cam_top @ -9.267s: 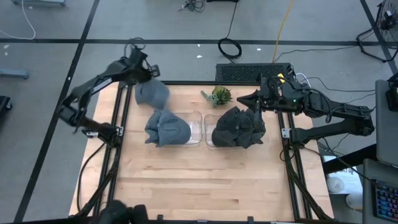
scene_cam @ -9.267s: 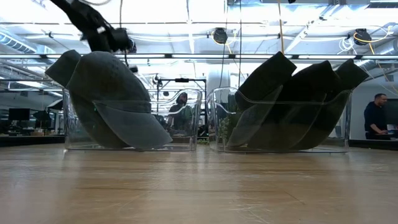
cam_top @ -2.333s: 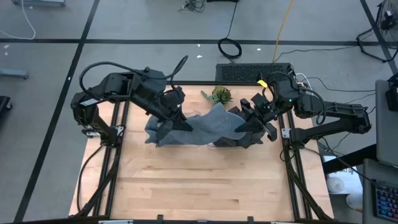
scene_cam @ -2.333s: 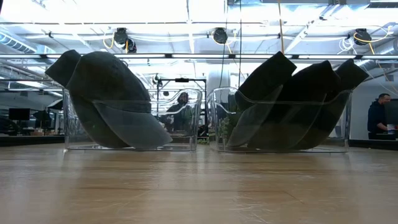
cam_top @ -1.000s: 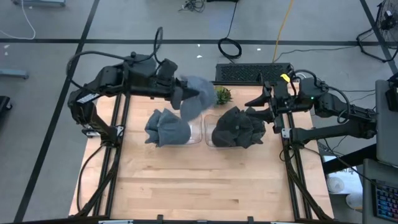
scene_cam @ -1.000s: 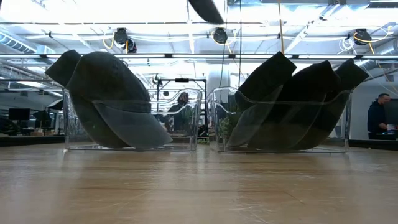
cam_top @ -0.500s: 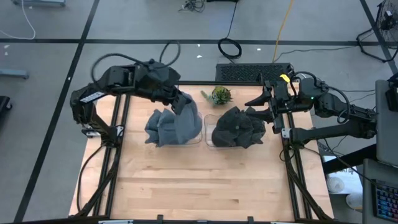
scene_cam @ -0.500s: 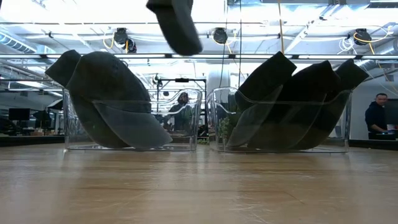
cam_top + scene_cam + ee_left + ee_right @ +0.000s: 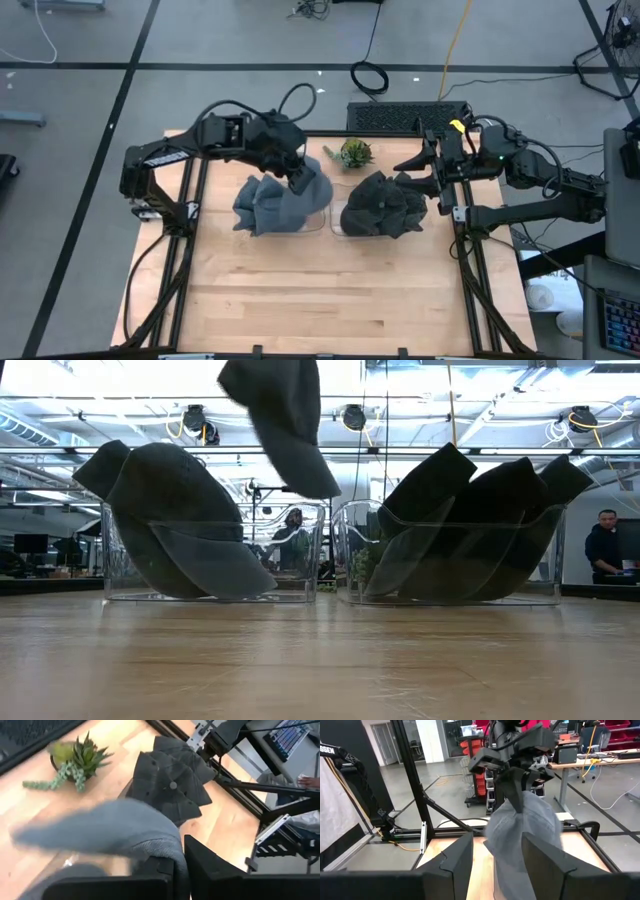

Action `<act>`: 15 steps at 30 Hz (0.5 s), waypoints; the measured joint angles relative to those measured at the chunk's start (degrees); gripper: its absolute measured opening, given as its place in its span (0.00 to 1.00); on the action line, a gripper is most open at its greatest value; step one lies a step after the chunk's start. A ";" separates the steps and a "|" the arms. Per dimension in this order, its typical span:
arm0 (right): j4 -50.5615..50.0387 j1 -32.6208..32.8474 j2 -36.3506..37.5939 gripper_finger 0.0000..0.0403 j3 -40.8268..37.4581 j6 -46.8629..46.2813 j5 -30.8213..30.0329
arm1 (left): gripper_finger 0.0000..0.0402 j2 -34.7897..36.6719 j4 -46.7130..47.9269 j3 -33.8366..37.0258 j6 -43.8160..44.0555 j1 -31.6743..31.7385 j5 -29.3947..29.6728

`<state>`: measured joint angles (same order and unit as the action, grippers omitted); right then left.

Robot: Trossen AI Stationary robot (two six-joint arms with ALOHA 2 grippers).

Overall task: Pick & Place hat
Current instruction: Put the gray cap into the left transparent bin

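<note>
Left gripper [image 9: 297, 178] pinching a grey hat [image 9: 313, 190] by its edge, hanging it crown-up over the plant-side corner of the left bin [image 9: 300, 550]. Hat dangling clear above the bin's rim, long axis near vertical, brim pointing down toward the gap beside the hats already piled there. Lowering straight down looking like the next step, judging by that alignment. Right gripper [image 9: 424, 172] waiting past the right bin [image 9: 450, 560], fingers spread apart, farther from the hat.
</note>
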<state>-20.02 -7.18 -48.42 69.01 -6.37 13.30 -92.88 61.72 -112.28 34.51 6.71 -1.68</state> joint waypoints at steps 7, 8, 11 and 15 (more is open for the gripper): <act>-2.07 0.00 -0.02 0.39 0.00 0.00 0.00 | 0.05 7.00 -9.61 9.55 -2.18 -0.35 0.36; -2.14 0.00 -0.02 0.39 0.00 0.00 -0.02 | 0.05 7.94 -9.87 11.37 -1.46 -0.04 0.58; -2.08 0.00 -0.02 0.39 0.00 0.05 -0.02 | 0.05 10.44 -13.66 16.58 -0.25 0.13 1.12; -1.70 0.00 -0.15 0.39 0.00 1.18 -0.09 | 0.05 12.24 -18.05 22.43 1.41 0.26 -0.36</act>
<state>-21.71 -7.18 -48.58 69.01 -5.19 13.21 -80.64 43.67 -89.86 35.92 6.97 -2.04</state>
